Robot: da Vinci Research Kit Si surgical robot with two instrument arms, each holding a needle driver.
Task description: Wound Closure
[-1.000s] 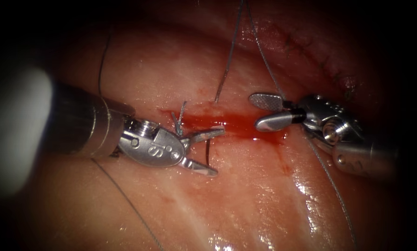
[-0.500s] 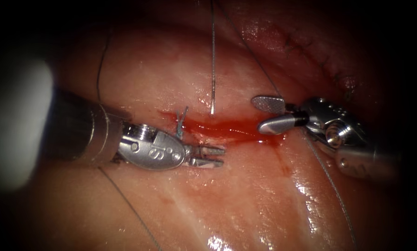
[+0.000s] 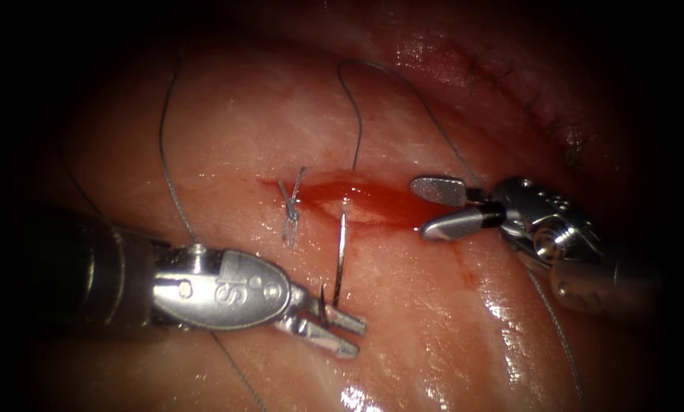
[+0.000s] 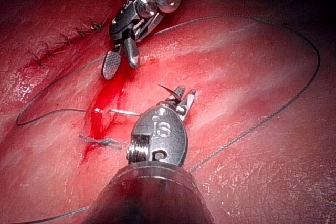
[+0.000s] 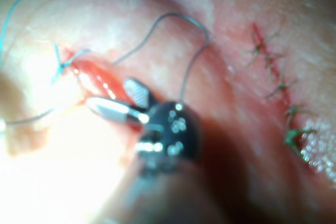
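While the left tool (image 3: pixel 334 329) grips the needle (image 3: pixel 340 255) near its tip below the cut (image 3: pixel 357 200), the needle's body runs up into the cut, and the right tool (image 3: pixel 433 206) waits open and empty.

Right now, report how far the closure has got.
Done: one knotted stitch at the cut's left end. In hand: left tool grips the needle near its tip; its rear end lies at the cut, thread trailing; whether in tissue, unclear. Right tool open, holding nothing. Left: the cut right of the stitch gapes.
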